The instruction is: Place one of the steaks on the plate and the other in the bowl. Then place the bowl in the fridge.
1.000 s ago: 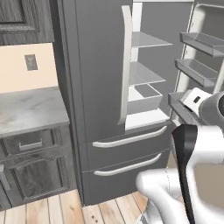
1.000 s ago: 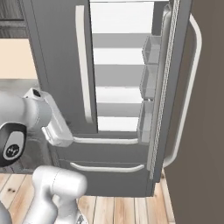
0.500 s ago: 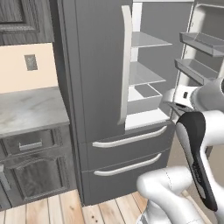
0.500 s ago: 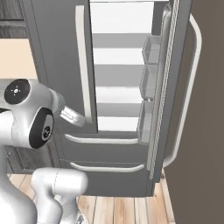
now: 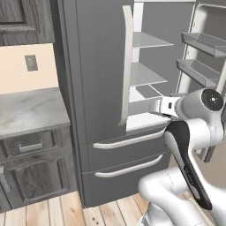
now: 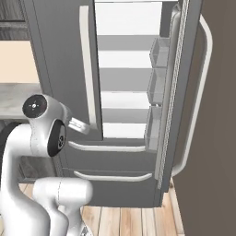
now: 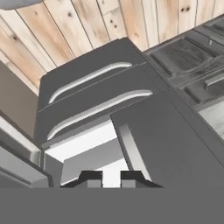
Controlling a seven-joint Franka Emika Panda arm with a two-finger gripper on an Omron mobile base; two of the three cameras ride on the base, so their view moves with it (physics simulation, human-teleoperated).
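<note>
The fridge [image 5: 97, 66] is tall and grey, with its left door shut and its right door [image 5: 207, 44] swung wide, baring white shelves [image 5: 145, 73]. It also stands in the right base view [image 6: 55, 55], its open door [image 6: 184, 92] at the right. My gripper [image 5: 153, 106] hovers in front of the lowest shelf, just above the upper drawer, pointing into the opening; the right base view has it as the gripper [image 6: 86, 129] beside the left door's handle. In the hand view the gripper [image 7: 111, 178] is open by a narrow gap, with nothing between the tips. The steaks, plate and bowl are out of view.
A marble counter [image 5: 31, 110] over grey cabinets [image 5: 31, 176] stands left of the fridge. Door bins [image 5: 198, 70] jut from the open door near my arm. Two drawer handles [image 7: 96, 109] lie below the hand. Wood floor [image 5: 66, 212] runs along the front.
The arm has swung its hand leftward from near the open door toward the fridge opening. The fingertips have parted slightly.
</note>
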